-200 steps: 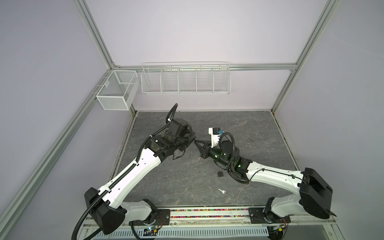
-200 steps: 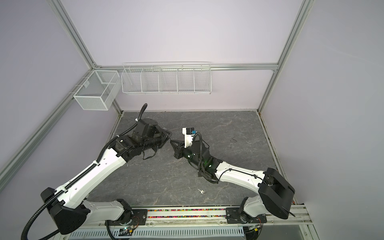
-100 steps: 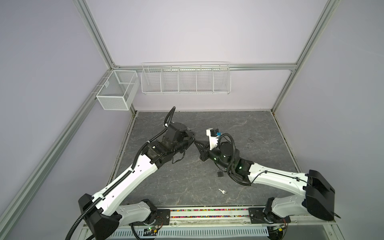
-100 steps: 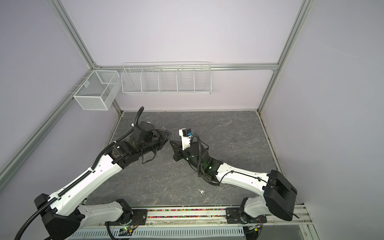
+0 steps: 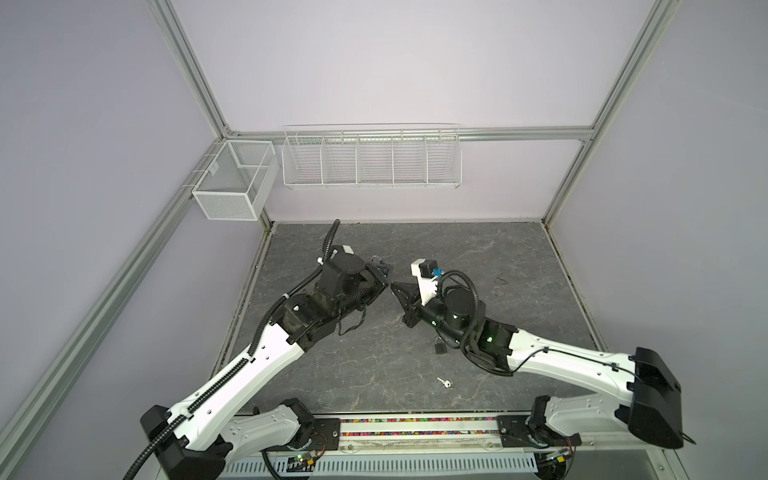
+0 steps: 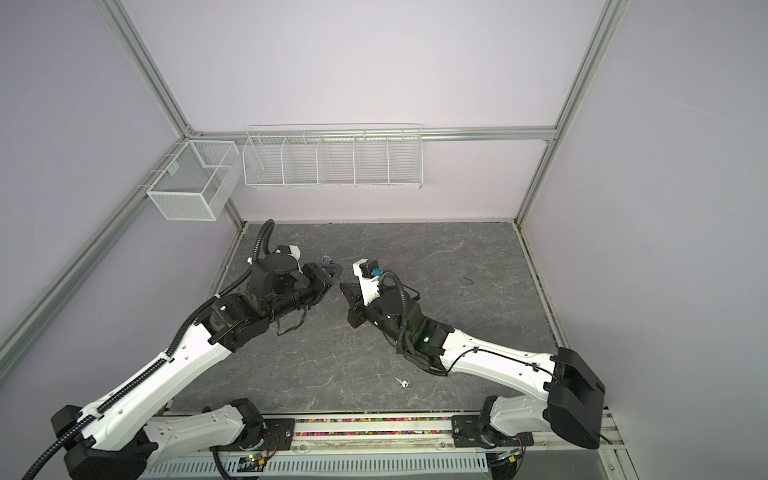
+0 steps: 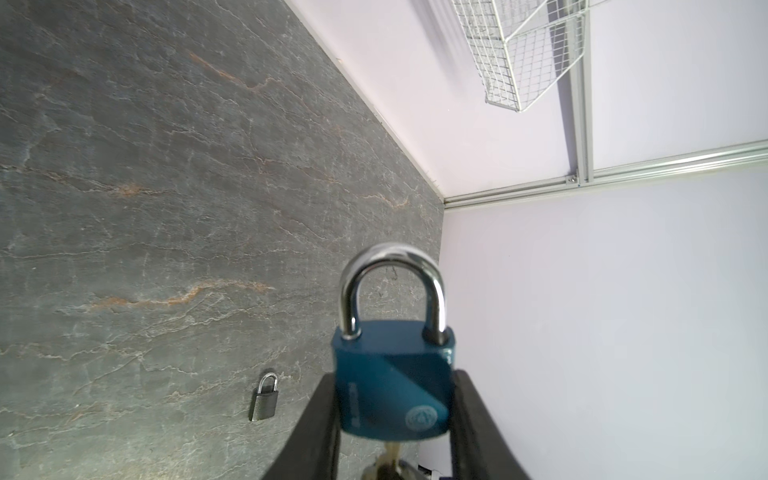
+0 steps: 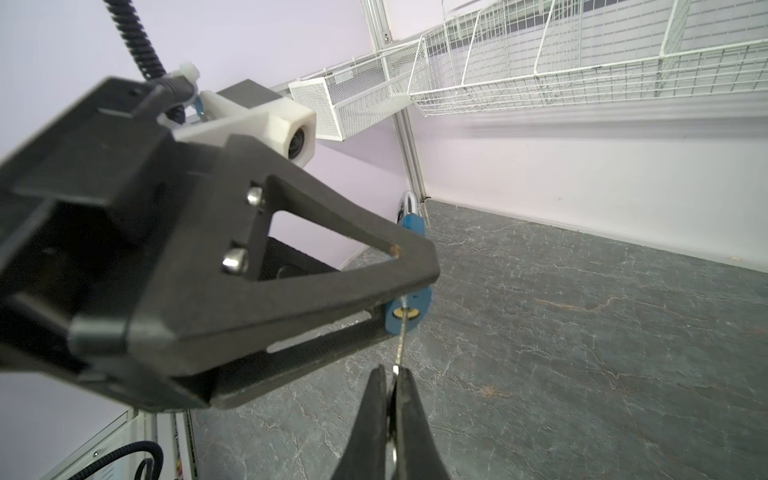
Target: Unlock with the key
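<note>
Spare key [image 5: 444, 382]: we see it lying on the table [image 5: 519, 257], nearest the front.
Grey padlock [image 5: 440, 345]: flat, just behind it.
Right gripper [image 8: 392, 374]: clamped on the key [image 8: 400, 336], blade tip at the keyhole.
Left gripper [image 7: 394, 379]: we find it squeezing the blue padlock [image 7: 392, 390], aloft mid-table.

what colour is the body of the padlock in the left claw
The padlock body is blue, with a silver shackle; clearest in the left wrist view.
</note>
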`<state>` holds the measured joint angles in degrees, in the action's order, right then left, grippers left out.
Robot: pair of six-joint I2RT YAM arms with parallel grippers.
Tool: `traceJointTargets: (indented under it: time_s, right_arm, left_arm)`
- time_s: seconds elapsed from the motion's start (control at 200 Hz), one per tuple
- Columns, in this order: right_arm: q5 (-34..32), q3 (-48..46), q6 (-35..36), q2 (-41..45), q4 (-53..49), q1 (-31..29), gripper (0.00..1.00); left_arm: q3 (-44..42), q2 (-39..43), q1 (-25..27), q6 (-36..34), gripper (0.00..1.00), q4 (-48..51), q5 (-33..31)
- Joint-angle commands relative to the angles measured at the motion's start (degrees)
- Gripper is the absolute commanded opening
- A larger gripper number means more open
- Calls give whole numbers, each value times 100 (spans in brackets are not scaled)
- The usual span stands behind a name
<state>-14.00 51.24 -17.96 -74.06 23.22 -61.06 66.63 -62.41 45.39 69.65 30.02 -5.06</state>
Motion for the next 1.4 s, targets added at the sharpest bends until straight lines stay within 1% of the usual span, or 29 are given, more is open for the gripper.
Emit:
traceJointTargets:
  time_s: [0.0,0.265,0.395,0.42,0.54,0.78,0.955,1.085,1.155,1.28,1.395]
  right_arm:
    - [-260,95,239,173,330,8,7]
    - [-291,-52,79,302,84,-195,6]
    - [-280,-51,-66,472,-98,-251,7]
    - [-321,-223,-83,516,-131,-266,6]
    - [-312,-317,-263,681,-186,-266,7]
    - [-278,-413,-678,622,-231,-284,6]
    - [-244,-405,-820,451,-205,-292,6]
    - [-16,-362,-1017,335,-82,-300,6]
    - [-44,-343,-1099,262,-78,-352,6]
    - [-253,-394,-1110,267,-43,-363,7]
    - [-166,-301,-1012,313,4,-363,6]
  left_arm:
    - [-177,132,153,-214,0,334,460]
    - [-69,201,120,-218,0,359,245]
    - [-19,168,89,-289,0,377,292]
    - [-23,168,91,-302,0,369,286]
    - [15,160,75,-347,0,364,258]
    - [131,160,57,-470,0,452,104]
    - [133,166,49,-448,0,349,163]
    - [81,168,34,-410,0,307,121]
    - [34,200,27,-378,0,239,113]
    - [42,220,21,-344,0,136,132]
    - [42,198,22,-352,0,221,121]
